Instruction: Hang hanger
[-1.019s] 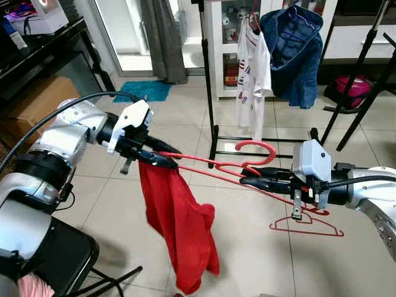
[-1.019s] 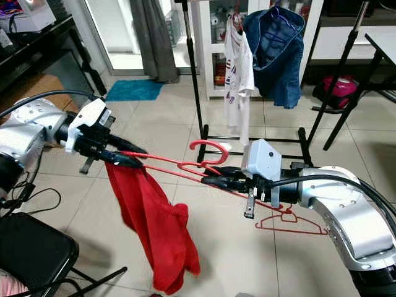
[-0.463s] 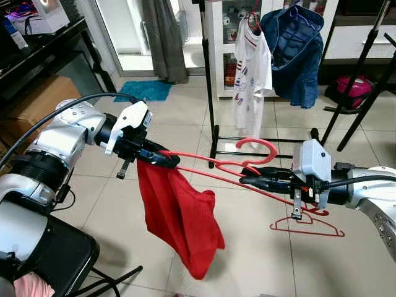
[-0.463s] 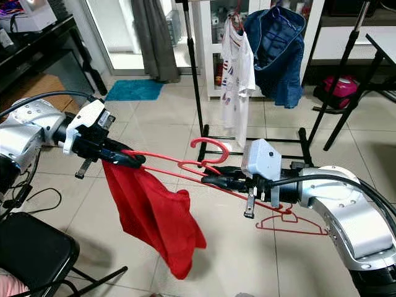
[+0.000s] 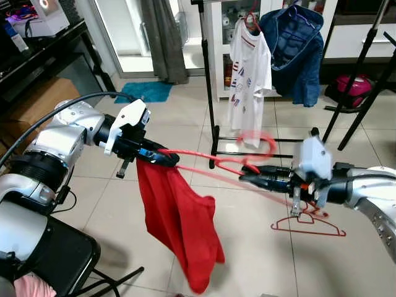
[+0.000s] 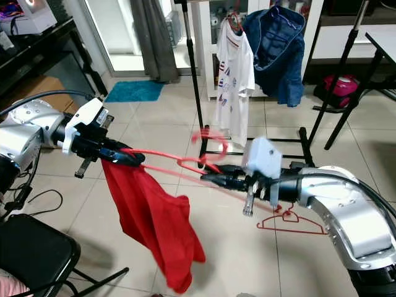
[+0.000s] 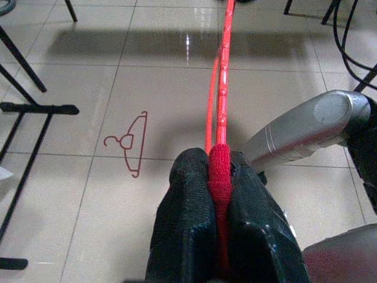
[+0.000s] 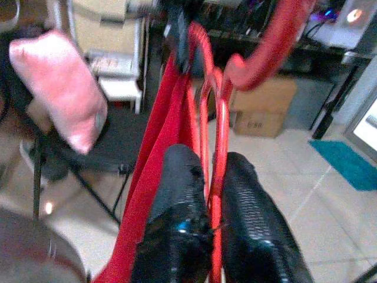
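A red hanger (image 5: 213,166) stretches level between my two grippers, its hook (image 5: 263,143) blurred with motion. A red garment (image 5: 179,223) hangs from its left end. My left gripper (image 5: 166,158) is shut on that end, pinching hanger and red cloth together (image 7: 219,177). My right gripper (image 5: 246,179) is shut on the hanger near the hook, and the wire runs between its fingers (image 8: 182,194). The black clothes rack (image 5: 208,80) stands beyond, carrying a white T-shirt (image 5: 247,74) and a blue jacket (image 5: 297,49).
A second red hanger (image 5: 307,224) lies on the tiled floor under my right arm. A black folding chair (image 5: 55,260) stands at the lower left. Black stand legs (image 5: 359,86) cross at the right. A dark desk (image 5: 37,49) and cardboard box line the left wall.
The hanger's hook has swung and now blurs. The red garment has swung back under the left gripper. The white T-shirt on the rack has turned a little.
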Controlling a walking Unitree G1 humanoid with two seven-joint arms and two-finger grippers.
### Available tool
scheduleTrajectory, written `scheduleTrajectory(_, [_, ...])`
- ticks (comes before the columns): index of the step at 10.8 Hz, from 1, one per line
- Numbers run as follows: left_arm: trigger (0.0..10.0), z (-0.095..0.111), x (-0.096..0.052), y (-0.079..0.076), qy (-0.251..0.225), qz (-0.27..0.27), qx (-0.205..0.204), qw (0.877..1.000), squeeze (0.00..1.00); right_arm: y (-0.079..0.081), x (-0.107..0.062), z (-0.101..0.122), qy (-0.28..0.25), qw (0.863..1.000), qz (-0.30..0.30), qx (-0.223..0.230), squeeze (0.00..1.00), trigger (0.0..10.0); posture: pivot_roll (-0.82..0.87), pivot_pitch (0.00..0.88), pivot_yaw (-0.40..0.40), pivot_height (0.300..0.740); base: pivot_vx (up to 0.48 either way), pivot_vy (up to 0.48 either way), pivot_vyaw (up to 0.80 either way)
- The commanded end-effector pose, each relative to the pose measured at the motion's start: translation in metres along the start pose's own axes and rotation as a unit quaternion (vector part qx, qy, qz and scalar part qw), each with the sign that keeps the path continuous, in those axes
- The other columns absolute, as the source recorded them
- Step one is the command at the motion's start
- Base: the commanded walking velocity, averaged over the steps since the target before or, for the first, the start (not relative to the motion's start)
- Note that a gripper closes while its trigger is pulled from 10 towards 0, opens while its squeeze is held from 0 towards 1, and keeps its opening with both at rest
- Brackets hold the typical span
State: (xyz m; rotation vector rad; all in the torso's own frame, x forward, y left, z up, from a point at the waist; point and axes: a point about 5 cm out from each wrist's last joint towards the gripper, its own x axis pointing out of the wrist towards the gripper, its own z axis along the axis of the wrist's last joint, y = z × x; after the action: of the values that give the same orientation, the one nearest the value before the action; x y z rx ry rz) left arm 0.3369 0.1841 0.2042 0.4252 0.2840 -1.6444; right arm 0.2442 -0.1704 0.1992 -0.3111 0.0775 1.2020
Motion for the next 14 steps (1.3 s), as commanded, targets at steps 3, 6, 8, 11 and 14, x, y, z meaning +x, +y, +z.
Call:
scheduleTrajectory(3, [0.0,0.001,-0.017,0.004,-0.029,0.044,0.001,0.999,0.00,-0.006,-0.004,0.006,-0.015,1.000,-0.025,-0.005,1.00,10.0,-0.18,0.000,0.210,0.740,0.000,0.000,0.00])
scheduleTrajectory(6, [0.0,-0.021,-0.020,0.023,-0.010,0.239,-0.019,0.971,0.00,-0.029,-0.035,0.025,-0.099,0.981,-0.167,-0.009,1.00,10.0,-0.19,0.000,0.229,0.740,0.000,0.000,0.00])
scheduleTrajectory(8, [0.0,-0.017,-0.014,0.027,-0.037,0.250,-0.019,0.967,0.00,-0.018,-0.033,0.028,-0.117,0.981,-0.152,0.000,1.00,10.0,-0.19,0.000,0.238,0.740,0.000,0.000,0.00])
scheduleTrajectory(11, [0.0,0.022,0.000,0.042,-0.122,0.214,0.007,0.969,0.00,0.023,0.009,-0.003,-0.062,0.994,-0.081,0.046,1.00,10.0,-0.20,0.000,0.253,0.740,0.000,0.000,0.00])
scheduleTrajectory(14, [0.0,0.068,0.001,0.040,-0.223,0.107,0.029,0.969,0.00,0.010,0.037,-0.020,-0.057,0.980,-0.190,0.035,1.00,10.0,-0.19,0.000,0.248,0.740,0.000,0.000,0.00])
